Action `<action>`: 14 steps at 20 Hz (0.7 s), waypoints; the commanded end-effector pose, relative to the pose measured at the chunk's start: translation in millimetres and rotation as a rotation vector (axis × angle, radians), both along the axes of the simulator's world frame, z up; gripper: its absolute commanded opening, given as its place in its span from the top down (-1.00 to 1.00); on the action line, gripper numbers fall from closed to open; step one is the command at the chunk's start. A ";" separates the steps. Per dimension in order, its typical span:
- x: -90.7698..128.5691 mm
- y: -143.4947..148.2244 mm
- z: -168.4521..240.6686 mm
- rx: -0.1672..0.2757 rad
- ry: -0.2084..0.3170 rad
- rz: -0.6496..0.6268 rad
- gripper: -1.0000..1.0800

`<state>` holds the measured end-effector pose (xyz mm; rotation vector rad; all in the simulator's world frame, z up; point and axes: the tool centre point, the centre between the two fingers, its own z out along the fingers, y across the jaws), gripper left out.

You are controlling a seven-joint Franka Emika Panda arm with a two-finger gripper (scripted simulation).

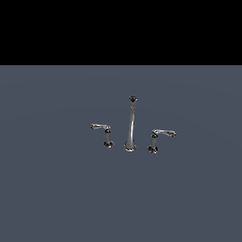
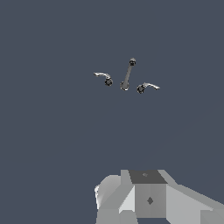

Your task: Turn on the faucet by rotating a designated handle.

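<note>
The chrome faucet stands on the dark grey floor in the middle of the exterior view. Its tall curved spout [image 1: 131, 125] has a dark tip. The handle [image 1: 155, 141], a short post with its lever arm pointing to the exterior view's right, stands right of the spout. The twin handle [image 1: 106, 134] points left. In the wrist view the spout [image 2: 127, 74], the handle [image 2: 146, 86] and the twin [image 2: 105, 78] are small and far off. The gripper's grey fingers show at the bottom there, well away from the faucet. The arm does not show in the exterior view.
The grey floor [image 1: 56, 189] stretches flat around the faucet. Nothing else stands on it in either view.
</note>
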<state>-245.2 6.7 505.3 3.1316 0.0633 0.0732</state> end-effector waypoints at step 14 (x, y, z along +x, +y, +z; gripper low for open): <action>20.8 3.9 -27.7 0.004 0.002 -0.120 1.00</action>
